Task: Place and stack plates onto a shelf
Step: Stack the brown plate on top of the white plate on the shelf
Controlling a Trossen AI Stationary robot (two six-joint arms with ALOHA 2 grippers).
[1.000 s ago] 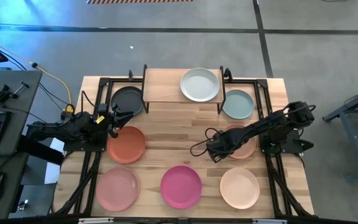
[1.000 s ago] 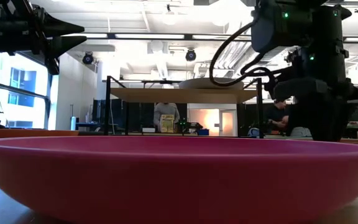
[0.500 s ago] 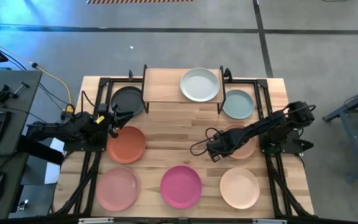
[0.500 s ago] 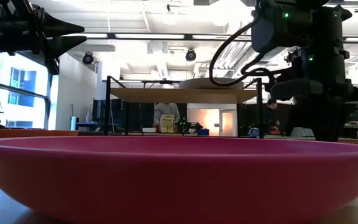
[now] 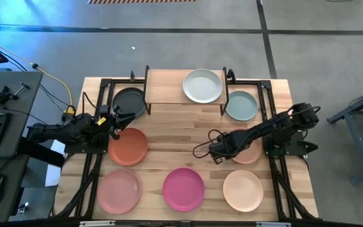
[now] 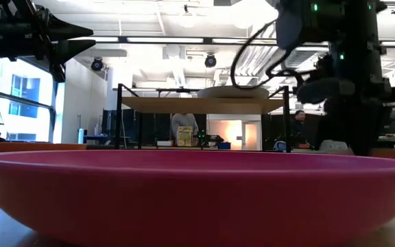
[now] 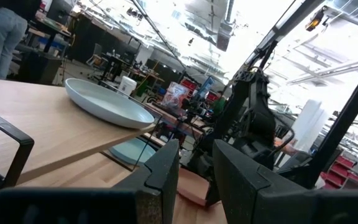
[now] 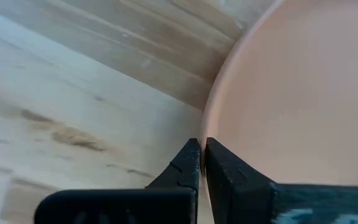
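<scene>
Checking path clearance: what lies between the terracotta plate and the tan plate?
Bare tabletop, then the right end effector at the tan plate rim, in the high view.

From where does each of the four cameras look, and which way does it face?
High: above the table, straight down; both arms show.
Low: at tabletop height, behind the magenta plate, facing the shelf.
Left wrist: past the left gripper, toward the shelf.
Right wrist: down on the right gripper, shut on the tan plate.
High and low share shelf and magenta plate.
</scene>
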